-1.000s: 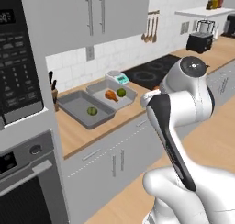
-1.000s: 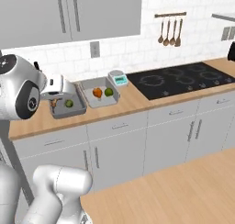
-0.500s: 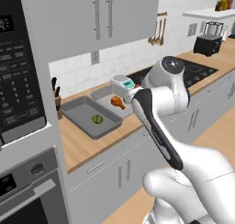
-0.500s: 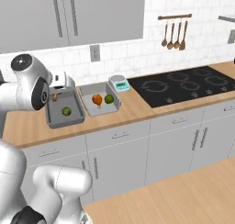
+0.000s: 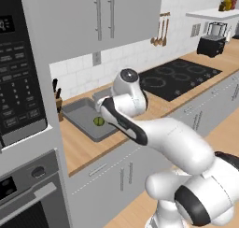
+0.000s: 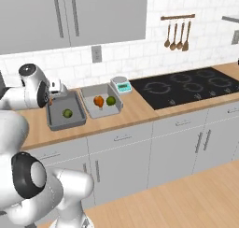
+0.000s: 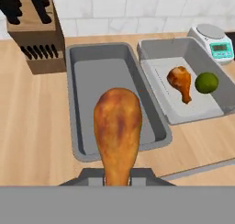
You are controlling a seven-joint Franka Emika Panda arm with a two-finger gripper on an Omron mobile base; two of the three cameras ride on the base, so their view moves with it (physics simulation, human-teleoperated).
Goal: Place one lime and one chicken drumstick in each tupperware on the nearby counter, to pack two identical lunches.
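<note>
While our gripper (image 7: 117,175) stays out of it, pinched around a chicken drumstick (image 7: 117,129) with the meaty end pointing away from us, we hang above the left tupperware (image 7: 75,103). From the right base view a lime (image 6: 67,113) already lies in that container. Beside it, the right tupperware (image 7: 151,51) holds its own drumstick (image 7: 180,82) and lime (image 7: 206,82), so we judge this the final placement. Next we should lower into the left container, clear of its rim, and let go. A knife block (image 7: 37,46) and kitchen scale (image 7: 214,43) stand behind on the counter (image 7: 32,136).
</note>
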